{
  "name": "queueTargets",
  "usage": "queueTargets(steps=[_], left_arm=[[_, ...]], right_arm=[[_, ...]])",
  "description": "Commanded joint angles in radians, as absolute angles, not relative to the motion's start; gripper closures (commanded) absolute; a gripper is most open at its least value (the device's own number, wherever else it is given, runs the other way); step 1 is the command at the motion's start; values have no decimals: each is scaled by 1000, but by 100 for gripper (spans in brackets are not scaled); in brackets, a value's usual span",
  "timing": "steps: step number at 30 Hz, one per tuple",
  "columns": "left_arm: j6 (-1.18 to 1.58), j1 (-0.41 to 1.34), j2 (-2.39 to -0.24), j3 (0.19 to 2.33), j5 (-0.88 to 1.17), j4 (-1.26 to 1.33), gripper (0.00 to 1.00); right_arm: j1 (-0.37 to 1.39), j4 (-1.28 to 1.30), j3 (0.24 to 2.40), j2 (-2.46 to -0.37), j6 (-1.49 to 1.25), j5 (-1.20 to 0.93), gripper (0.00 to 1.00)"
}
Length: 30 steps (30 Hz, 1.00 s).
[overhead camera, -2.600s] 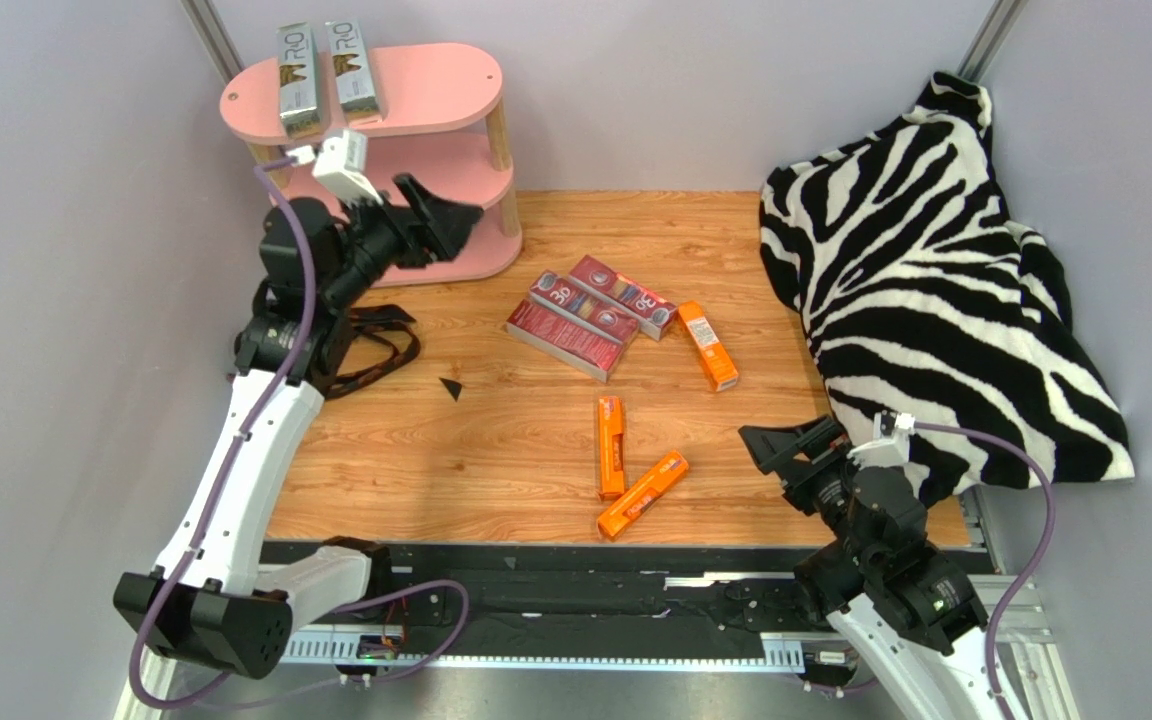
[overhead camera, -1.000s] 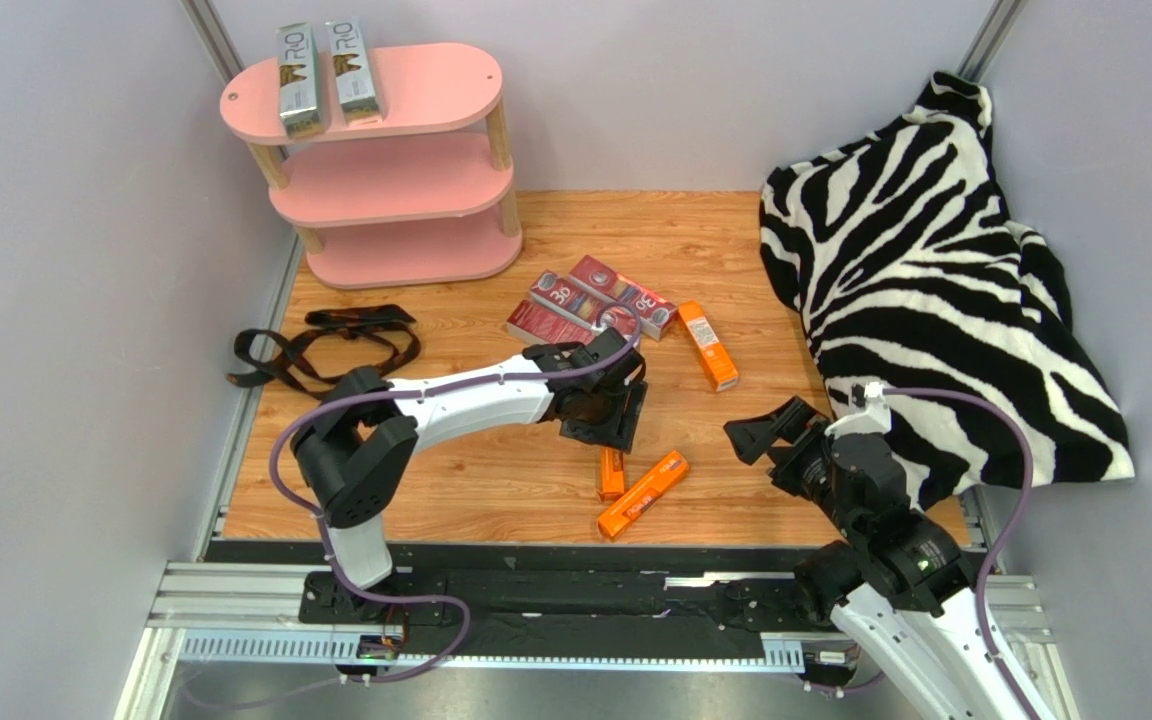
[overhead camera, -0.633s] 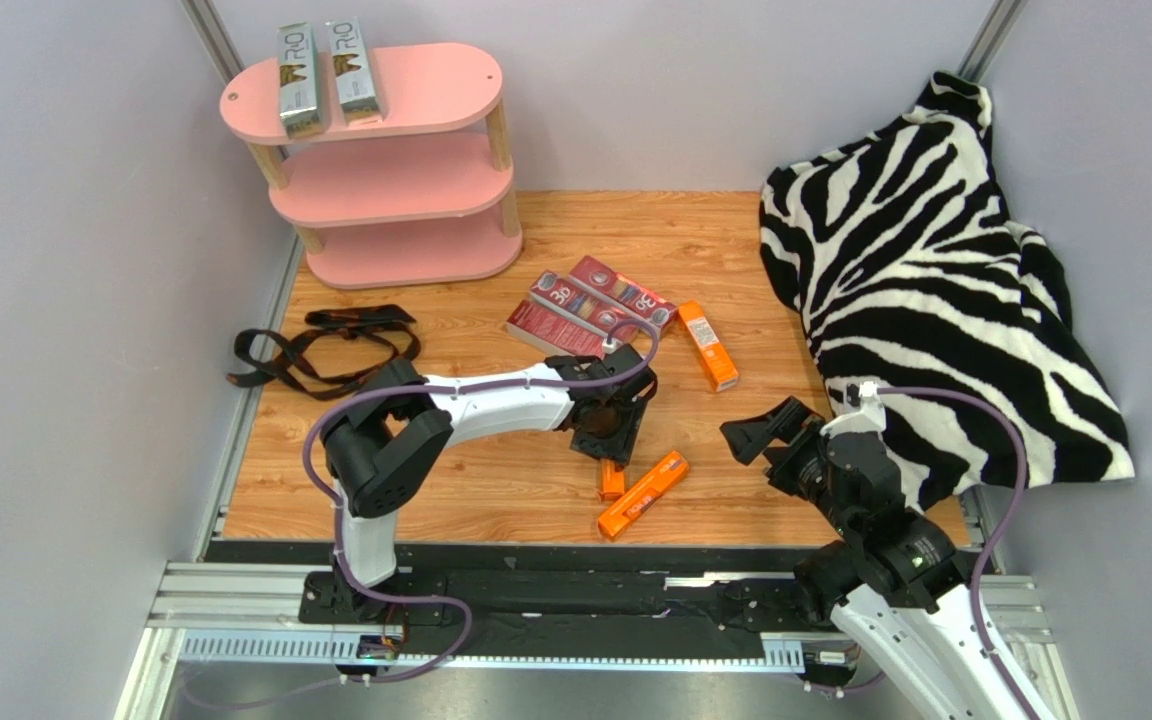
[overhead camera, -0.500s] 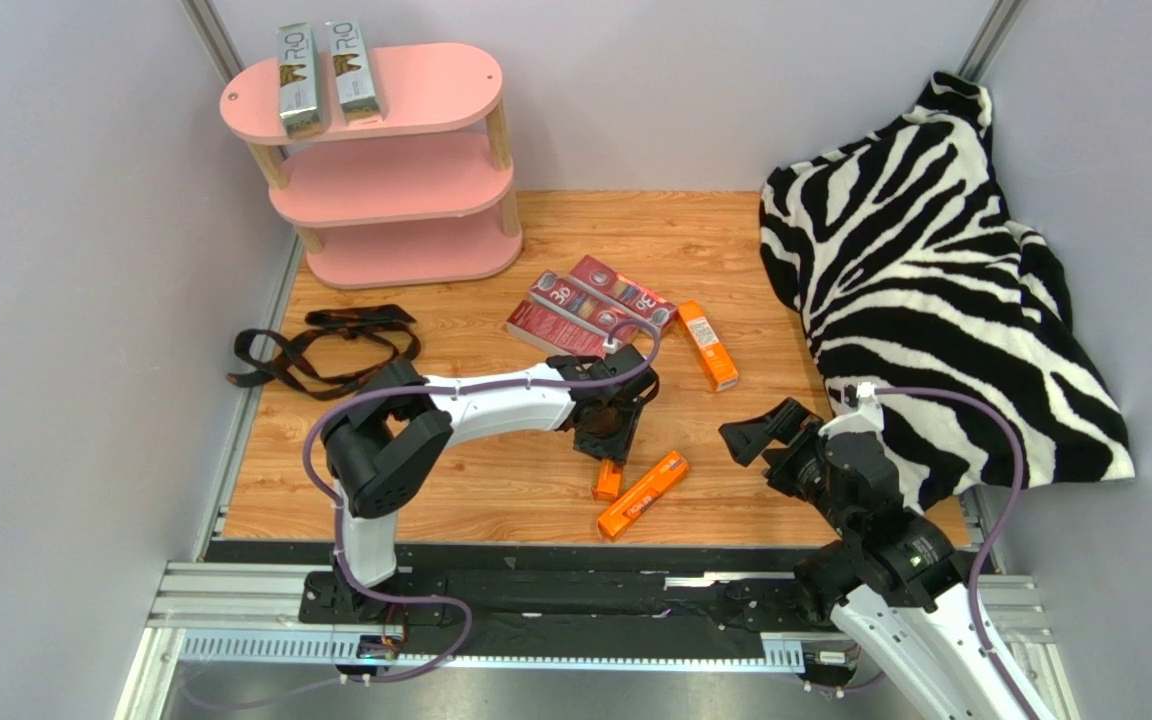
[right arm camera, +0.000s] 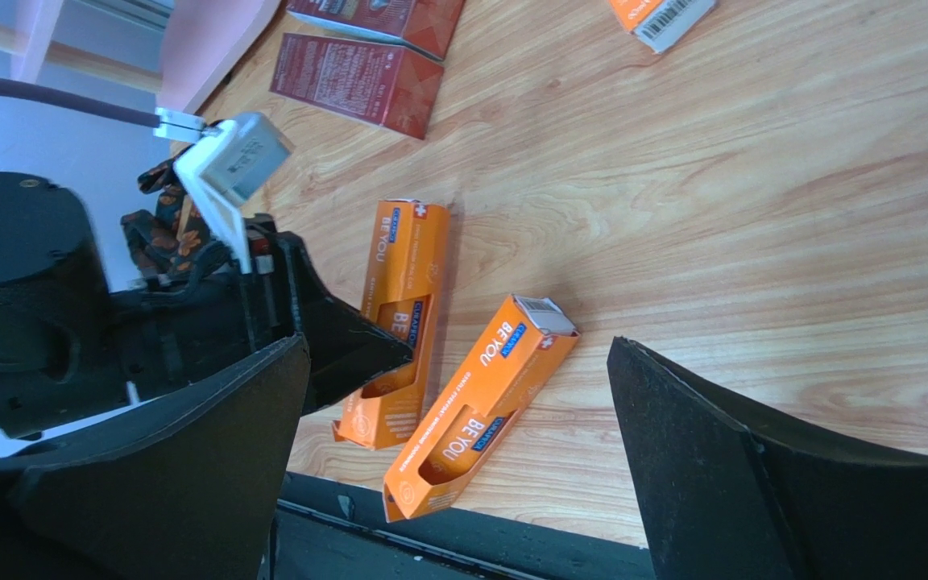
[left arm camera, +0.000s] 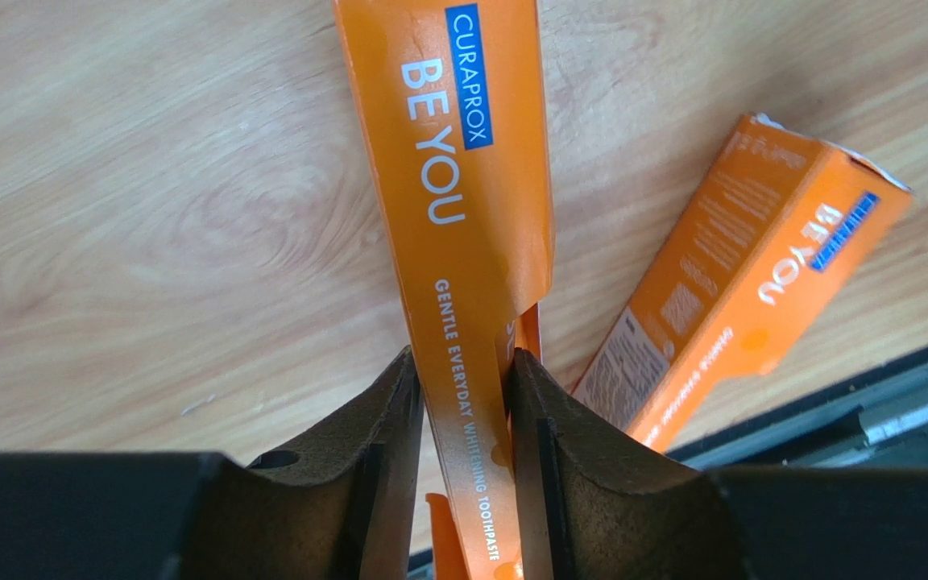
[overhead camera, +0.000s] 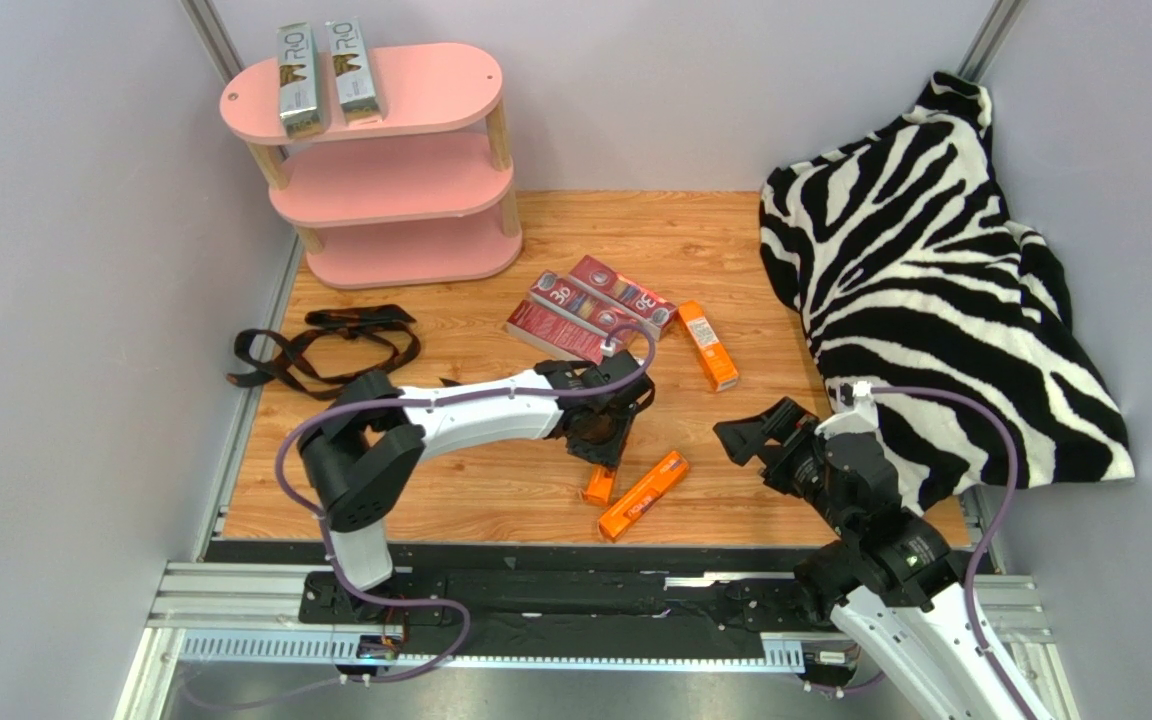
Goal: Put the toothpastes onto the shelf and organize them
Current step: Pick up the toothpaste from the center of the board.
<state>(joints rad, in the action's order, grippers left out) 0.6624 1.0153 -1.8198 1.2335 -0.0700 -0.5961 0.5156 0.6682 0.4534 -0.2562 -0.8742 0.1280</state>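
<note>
Orange carton (left arm camera: 469, 230), pinched by the left jaws, is at the worktop (overhead camera: 432, 495), whether lifted I cannot tell. Two silver cartons (overhead camera: 319, 68) top the shelf (overhead camera: 440, 93). Three red (overhead camera: 585, 312) and two orange (overhead camera: 644, 495) remain. Right jaws are spread, empty. About a quarter done.

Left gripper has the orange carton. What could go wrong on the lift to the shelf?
1. The left gripper pinches the orange carton near its middle, but either free end may sag or pivot on lifting.
2. The second orange carton lies close beside it, by the rail; a swing could knock it over the edge.
3. The open right gripper hovers nearby, risking a clash.
</note>
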Motion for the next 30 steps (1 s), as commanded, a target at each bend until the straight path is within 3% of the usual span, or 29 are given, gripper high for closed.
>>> queueTargets(steps=[1, 8, 14, 21, 30], left_arm=[[617, 1022, -1655, 1241, -144, -621, 61], [571, 1014, -1548, 1264, -150, -655, 61], [513, 948, -1424, 1198, 93, -531, 61], [465, 853, -1263, 1088, 533, -301, 59], [552, 824, -1207, 957, 836, -7, 58]], right_arm=[[515, 552, 439, -262, -862, 66, 1], [515, 428, 410, -288, -842, -57, 1], [515, 246, 384, -305, -834, -193, 0], [515, 8, 336, -337, -867, -345, 0], [515, -383, 261, -387, -934, -524, 0]])
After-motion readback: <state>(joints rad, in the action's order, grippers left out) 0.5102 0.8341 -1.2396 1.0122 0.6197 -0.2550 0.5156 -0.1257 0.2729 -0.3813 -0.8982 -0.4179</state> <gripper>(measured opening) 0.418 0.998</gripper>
